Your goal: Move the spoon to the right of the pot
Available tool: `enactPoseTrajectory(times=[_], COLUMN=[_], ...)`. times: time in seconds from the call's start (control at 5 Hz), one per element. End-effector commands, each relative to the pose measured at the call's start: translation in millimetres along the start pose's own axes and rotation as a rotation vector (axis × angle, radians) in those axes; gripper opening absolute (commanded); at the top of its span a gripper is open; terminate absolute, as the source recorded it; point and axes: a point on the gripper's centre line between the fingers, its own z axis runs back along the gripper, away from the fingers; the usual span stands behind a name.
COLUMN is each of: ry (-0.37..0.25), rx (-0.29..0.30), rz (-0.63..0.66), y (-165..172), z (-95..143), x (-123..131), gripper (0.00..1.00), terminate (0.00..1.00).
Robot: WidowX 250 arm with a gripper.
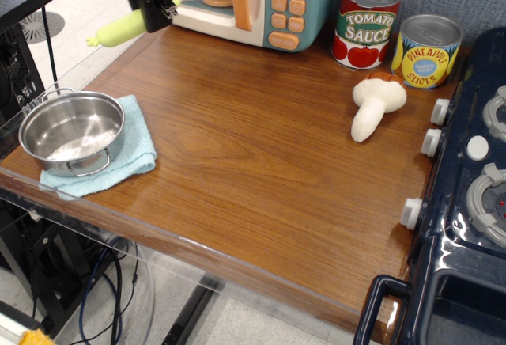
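Observation:
The spoon [126,27] has a silver bowl and a light yellow-green handle. It hangs in the air at the top left, in front of the toy microwave, with its bowl to the upper right and its handle to the lower left. My black gripper [158,1] is shut on the spoon's middle. The shiny steel pot [71,132] sits on a light blue cloth [136,153] at the table's left front, well below and left of the gripper.
A teal toy microwave [261,1] stands at the back. A tomato sauce can [365,23] and a pineapple can [427,51] stand at the back right, with a white toy mushroom [374,104] before them. A dark blue toy stove [466,202] borders the right edge.

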Motion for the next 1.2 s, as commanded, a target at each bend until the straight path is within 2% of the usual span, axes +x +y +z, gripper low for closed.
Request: enactPoseTrajectory(times=[0.0, 0.4, 0.6, 1.0], ry=[-0.107, -0.136, -0.128, -0.104], rx=[0.026, 0.052, 0.067, 0.094], rz=[-0.254, -0.551, -0.677, -0.829], y=[-57.0, -119.8, -147.4, -177.0], z=[37.3, 27.1, 13.1, -21.1], x=[-5.2, -11.9, -15.9, -21.2], gripper=[0.0, 0.0, 0.0, 0.0], terminate=[0.0, 0.0, 0.0, 0.0])
